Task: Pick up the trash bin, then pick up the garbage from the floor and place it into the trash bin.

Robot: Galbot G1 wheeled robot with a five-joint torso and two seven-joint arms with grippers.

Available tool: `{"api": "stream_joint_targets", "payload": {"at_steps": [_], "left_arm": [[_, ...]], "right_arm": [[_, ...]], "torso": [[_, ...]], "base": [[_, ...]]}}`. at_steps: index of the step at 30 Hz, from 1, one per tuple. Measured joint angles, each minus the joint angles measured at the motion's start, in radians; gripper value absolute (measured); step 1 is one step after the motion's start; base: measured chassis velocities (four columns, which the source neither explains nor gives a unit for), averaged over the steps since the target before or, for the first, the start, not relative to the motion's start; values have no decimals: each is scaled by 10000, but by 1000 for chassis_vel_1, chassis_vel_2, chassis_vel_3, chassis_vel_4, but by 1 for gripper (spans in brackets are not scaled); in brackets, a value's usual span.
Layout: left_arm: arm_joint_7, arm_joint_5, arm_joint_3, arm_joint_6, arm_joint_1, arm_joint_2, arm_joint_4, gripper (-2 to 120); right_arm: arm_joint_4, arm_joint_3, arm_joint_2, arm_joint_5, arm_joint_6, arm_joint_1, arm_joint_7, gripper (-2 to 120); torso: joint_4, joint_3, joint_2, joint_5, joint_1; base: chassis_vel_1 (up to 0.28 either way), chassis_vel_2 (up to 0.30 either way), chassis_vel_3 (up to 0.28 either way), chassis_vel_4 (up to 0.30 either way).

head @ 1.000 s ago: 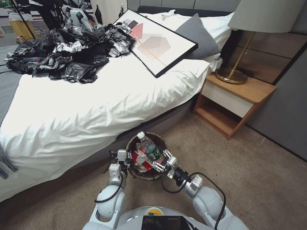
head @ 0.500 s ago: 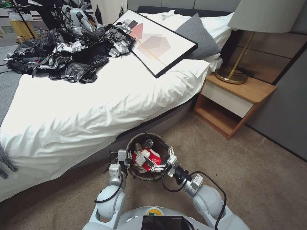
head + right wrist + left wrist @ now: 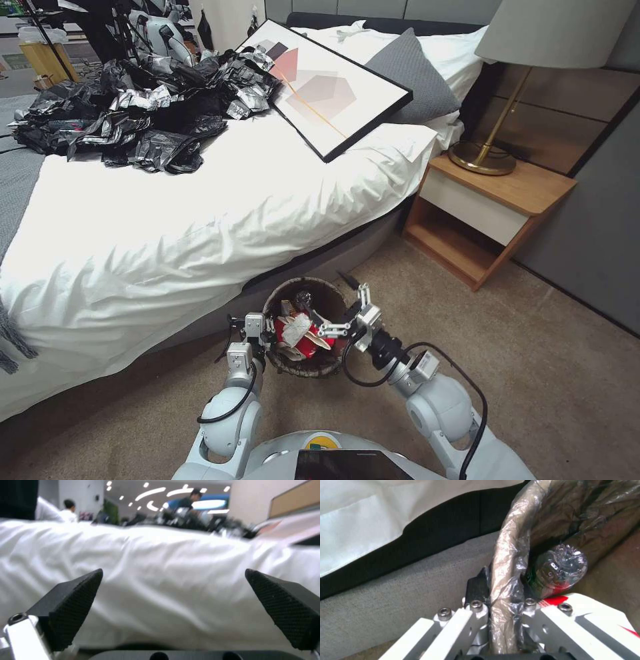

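My left pincer (image 3: 263,333) is clamped on the rim of the bin (image 3: 277,303), liner pinched between its fingers (image 3: 476,590), holding the bin just beside the bed (image 3: 167,220). My right pincer (image 3: 353,303) hangs at the bin's other edge, its jaws wide apart and nothing in them. The bottle (image 3: 558,571) stands base-up inside against the liner, beside the red-and-white wrappers (image 3: 303,333).

The risk I see is the one-sided grip: the loaded bin could tilt or the slick liner slip, spilling the litter. My right pincer could also snag the rim.

The left wrist view shows the pinch and the bottle close up. The head view shows both pincers around the bin. The right wrist view faces the bed sheet between its fingertips (image 3: 73,605).
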Motion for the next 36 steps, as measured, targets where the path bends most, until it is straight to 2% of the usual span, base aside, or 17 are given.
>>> {"api": "stream_joint_targets", "payload": {"at_steps": [13, 15, 16, 18, 19, 21, 26, 32, 36], "left_arm": [[3, 13, -31, -4, -5, -22, 51, 5], [5, 13, -82, -9, -12, -30, 76, 5], [5, 13, -82, -9, -12, -30, 76, 5], [6, 12, -100, -14, -12, -33, 83, 5], [8, 1, -134, -18, -14, -35, 84, 5], [9, 0, -137, -18, -15, -35, 84, 5], [14, -83, -192, -62, -15, -10, 79, 5], [13, -131, -222, -93, -10, 30, 35, 5], [13, -134, -191, -98, 24, 34, 3, 5]], "right_arm": [[896, 407, 255, 44, -2, 71, 483, 100], [1355, 887, 580, -633, -10, -74, 1365, 100], [1355, 887, 580, -633, -10, -74, 1365, 100], [1509, 1176, 816, -1189, -93, -309, 2024, 100], [1570, 1458, 1113, -1727, -202, -624, 2859, 100], [1568, 1527, 1207, -1854, -215, -719, 3069, 100], [685, 2120, 2132, -2780, 88, -1475, 4827, 100], [-146, 2339, 2591, -2880, 521, -1831, 5266, 100], [-396, 2371, 2626, -2845, 650, -1792, 5264, 100]], "torso": [[0, 0, 0, -1, 0], [0, -1, 1, -2, 0], [0, -1, 1, -2, 0], [2, 0, 0, -4, 0], [-1, 0, 0, -1, 0], [-1, 0, 0, -3, 0], [0, 0, 0, -1, 0], [-1, 0, 0, -1, 0], [0, 0, 0, 0, 0]], "base": [[0, 0, 0, 0], [0, 0, 0, 0], [0, 0, 0, 0], [0, 0, 0, 0], [0, 0, 0, 0], [0, 0, 0, 0], [0, 0, 0, 0], [0, 0, 0, 0], [0, 0, 0, 0]]}}
